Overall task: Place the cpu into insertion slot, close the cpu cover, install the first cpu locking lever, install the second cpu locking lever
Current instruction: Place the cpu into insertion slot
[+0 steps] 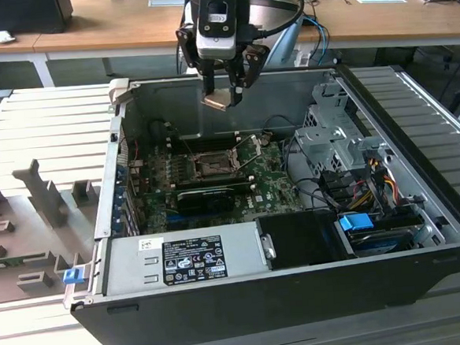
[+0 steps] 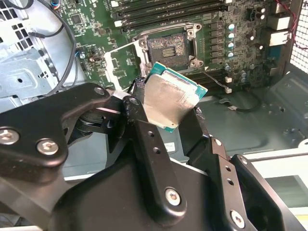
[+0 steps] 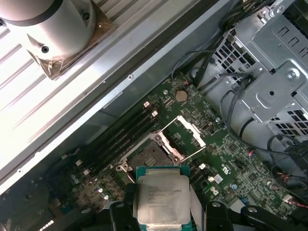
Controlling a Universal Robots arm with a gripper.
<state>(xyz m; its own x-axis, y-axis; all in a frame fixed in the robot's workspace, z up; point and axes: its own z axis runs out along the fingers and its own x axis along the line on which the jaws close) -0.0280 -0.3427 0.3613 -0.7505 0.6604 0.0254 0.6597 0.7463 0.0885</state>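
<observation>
The cpu (image 1: pixel 215 101) is gripped by two opposite edges between the fingers of the gripper (image 1: pixel 223 95), which is opened wide around it. In the exterior view it is carried above the open computer case (image 1: pixel 302 294), at about twelve o'clock from the insertion slot (image 1: pixel 211 166) and well apart from it. In the second wrist view the cpu (image 2: pixel 169 98) is seen tilted, its silver face up and a green edge showing. In the first wrist view its printed silver face (image 3: pixel 161 197) is turned to the camera.

The insertion slot (image 2: pixel 168 45) is left uncovered, with its dark centre bare inside the metal rim. The cpu cover (image 2: pixel 122 65) is swung open and raised beside the slot. In the exterior view it appears to stand at about three o'clock of the slot, though it is thin and hard to make out there.

A black graphics card (image 1: pixel 204 196) is set just at six o'clock of the slot, and the memory slots (image 2: pixel 168 9) are ranged along its far side.
</observation>
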